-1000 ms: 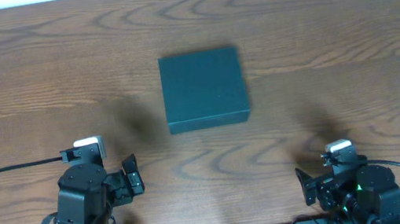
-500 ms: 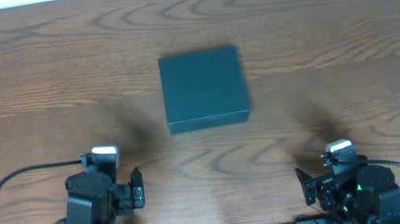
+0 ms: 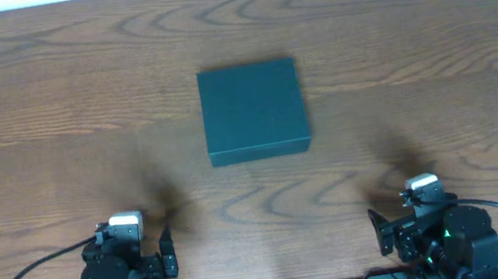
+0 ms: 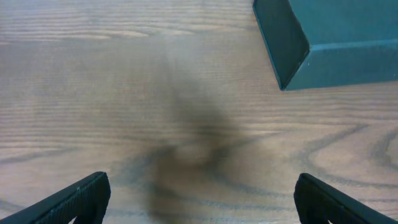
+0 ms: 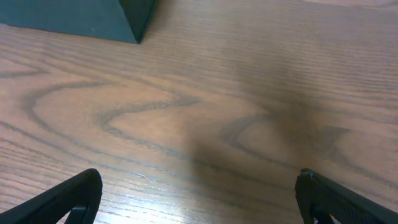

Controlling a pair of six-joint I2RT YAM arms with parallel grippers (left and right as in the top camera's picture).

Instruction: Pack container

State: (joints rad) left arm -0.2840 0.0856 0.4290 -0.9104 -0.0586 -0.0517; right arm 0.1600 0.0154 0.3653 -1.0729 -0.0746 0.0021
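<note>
1. Tabletop (image 3: 419, 84): brown wood grain, smooth, low sheen.
2. Container (image 3: 253, 109): dark teal, matt, smooth, cardboard-looking faces.
3. Left pincer (image 4: 200, 198) and right pincer (image 5: 198, 196): fingers black, matt, plastic-looking.

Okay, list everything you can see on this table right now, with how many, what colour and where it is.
container: one, dark teal-green, lid closed, at the middle of the table, ahead of both arms.
table: one, brown wood grain, under everything.
cables: two, black, one looping out from each arm at the near edge.
left gripper: one, black, at the near left, jaws open, holding nothing.
right gripper: one, black, at the near right, jaws open, holding nothing.
</note>
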